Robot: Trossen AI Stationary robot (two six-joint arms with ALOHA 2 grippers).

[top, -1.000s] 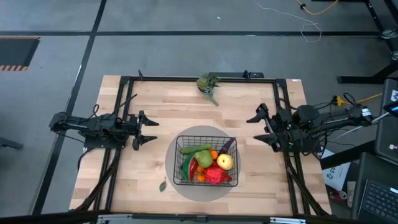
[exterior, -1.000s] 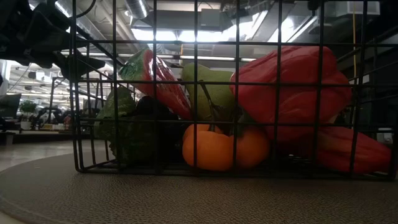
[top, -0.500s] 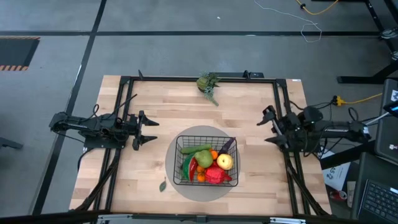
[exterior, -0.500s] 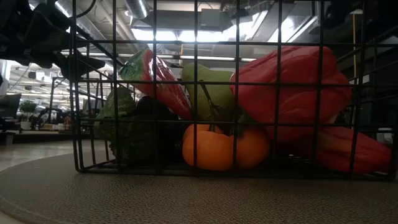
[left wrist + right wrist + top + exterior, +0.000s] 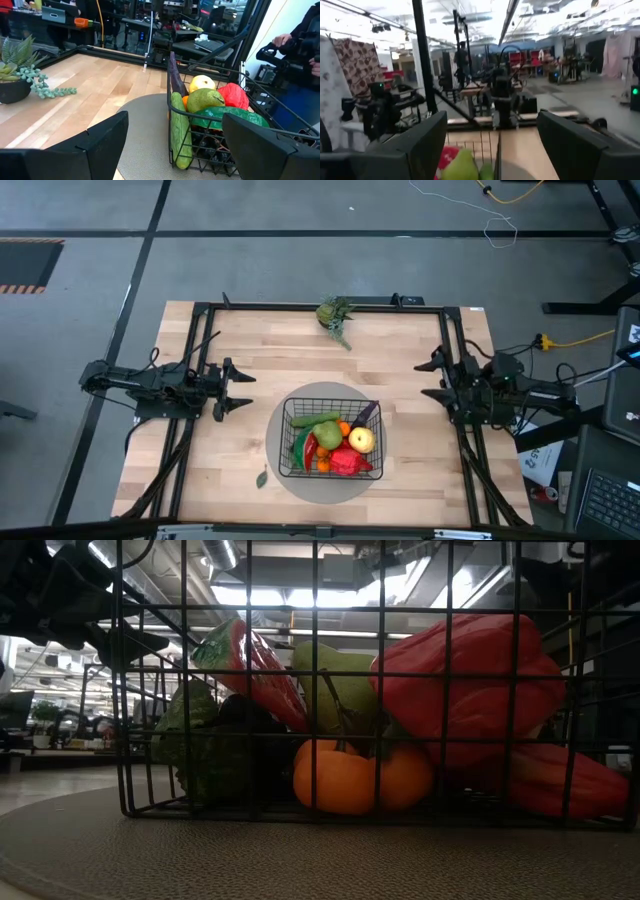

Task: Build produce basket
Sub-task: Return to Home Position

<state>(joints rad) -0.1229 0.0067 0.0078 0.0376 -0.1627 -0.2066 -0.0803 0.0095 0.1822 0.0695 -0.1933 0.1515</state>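
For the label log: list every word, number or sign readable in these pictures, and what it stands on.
Nothing legible.
The black wire-mesh basket, the toy produce and the pale wooden table carry no print.
A white object off the table's right edge bears a dark mark, too small to read.

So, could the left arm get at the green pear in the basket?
Probably yes. The left gripper is open and faces the basket with nothing between; the green pear lies uncovered atop the pile. The right gripper waits clear, on the basket's other side.
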